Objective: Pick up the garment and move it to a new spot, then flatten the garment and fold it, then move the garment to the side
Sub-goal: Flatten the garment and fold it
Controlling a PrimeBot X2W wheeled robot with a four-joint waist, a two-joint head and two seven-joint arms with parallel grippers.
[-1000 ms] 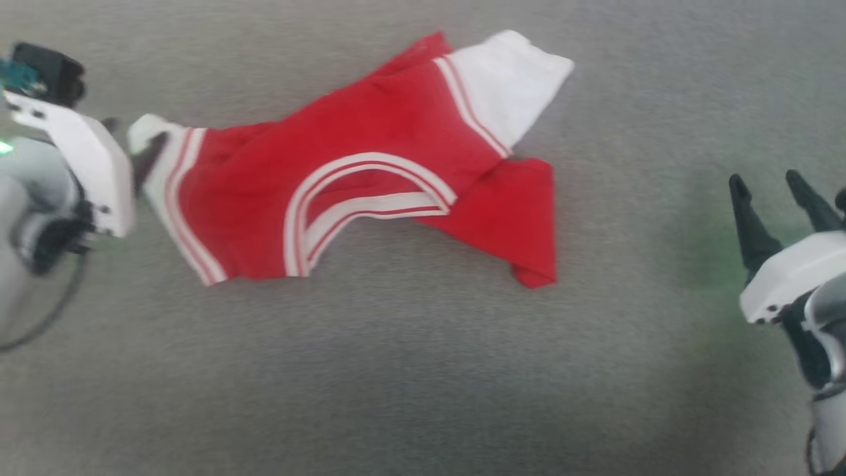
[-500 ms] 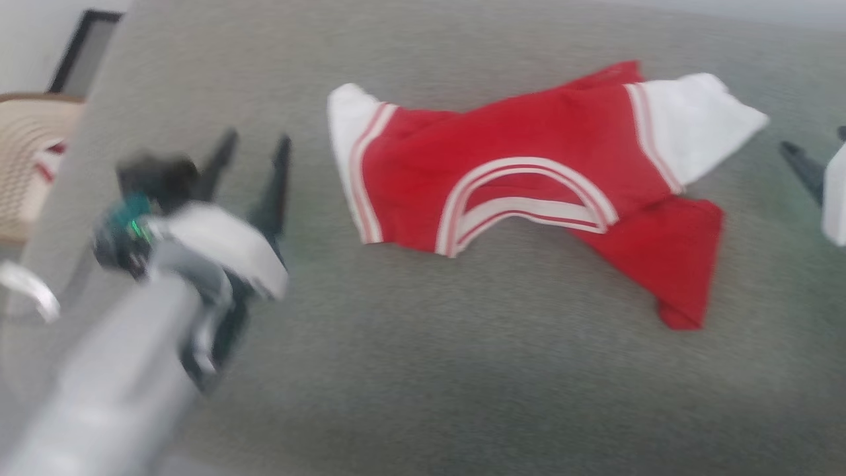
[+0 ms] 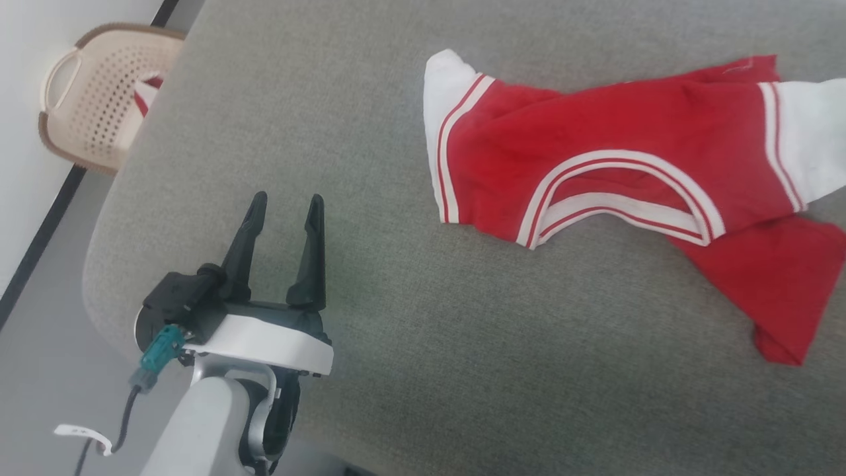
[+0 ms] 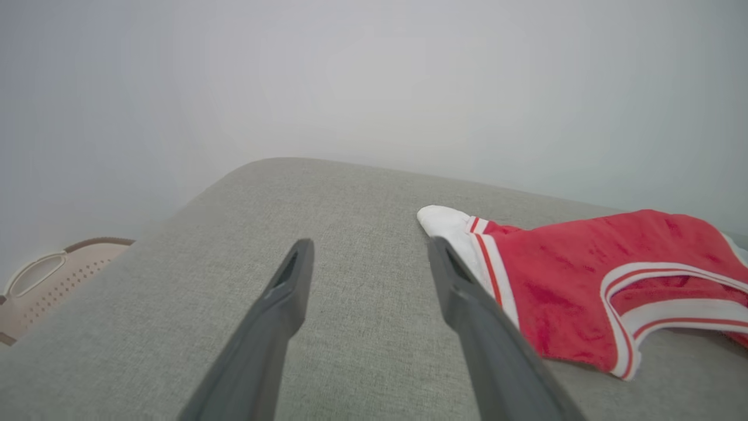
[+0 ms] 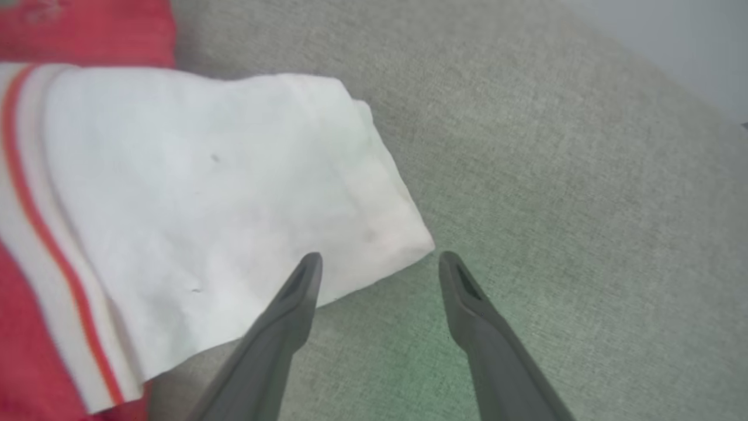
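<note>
Left of the garment (image 3: 595, 125), open grey cushion (image 3: 396, 344)

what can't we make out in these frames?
- Red jersey T-shirt with white sleeves: the head view's right edge cuts off one sleeve's end. The body is folded over itself, hiding what lies under.
- Beige perforated plastic basket: a red-and-white item inside is mostly hidden behind the grey fabric surface's edge and can't be identified.
- Right gripper, right wrist view: open, but whether its fingertip touches the sleeve can't be told.
</note>
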